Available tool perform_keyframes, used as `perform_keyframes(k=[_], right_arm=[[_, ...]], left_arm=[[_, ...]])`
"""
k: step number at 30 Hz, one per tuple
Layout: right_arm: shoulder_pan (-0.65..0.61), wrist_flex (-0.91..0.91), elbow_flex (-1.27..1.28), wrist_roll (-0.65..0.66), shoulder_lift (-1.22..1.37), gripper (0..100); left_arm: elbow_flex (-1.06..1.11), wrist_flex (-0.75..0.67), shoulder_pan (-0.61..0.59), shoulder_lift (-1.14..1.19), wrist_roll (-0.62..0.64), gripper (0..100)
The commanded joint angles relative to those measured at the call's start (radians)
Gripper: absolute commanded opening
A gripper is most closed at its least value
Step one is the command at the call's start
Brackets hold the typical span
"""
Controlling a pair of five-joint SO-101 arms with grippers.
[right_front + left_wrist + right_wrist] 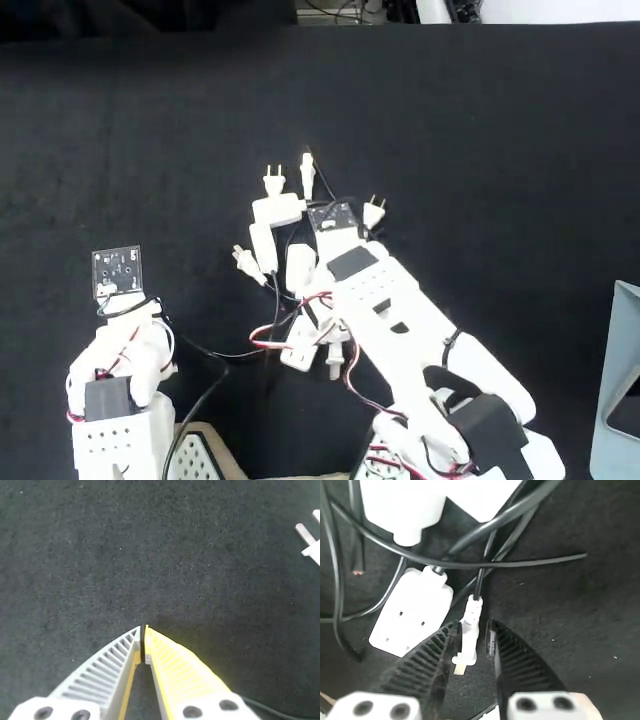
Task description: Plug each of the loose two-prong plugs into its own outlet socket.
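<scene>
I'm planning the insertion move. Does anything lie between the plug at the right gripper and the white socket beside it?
Nothing loose does. The plug sits between the right gripper's fingers, with the socket just beside; one finger flanks that side. Black cables cross beyond both.

The gripper (471, 625) straddles a white plug (470, 614) lying just beside a white outlet socket (412, 610).
</scene>
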Motion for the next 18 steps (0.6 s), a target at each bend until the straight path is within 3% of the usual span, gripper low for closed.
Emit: perform_keyframes(k=[1, 18], right_arm=[[0.011, 0.000, -0.001, -0.006, 0.002, 9.0], [-0.057, 0.072, -0.131, -0.014, 0.252, 8.6]], left_arm=[[0.018, -0.017, -0.007, -0.008, -0.005, 3], [0.018, -0.017, -0.007, -0.008, -0.005, 3]])
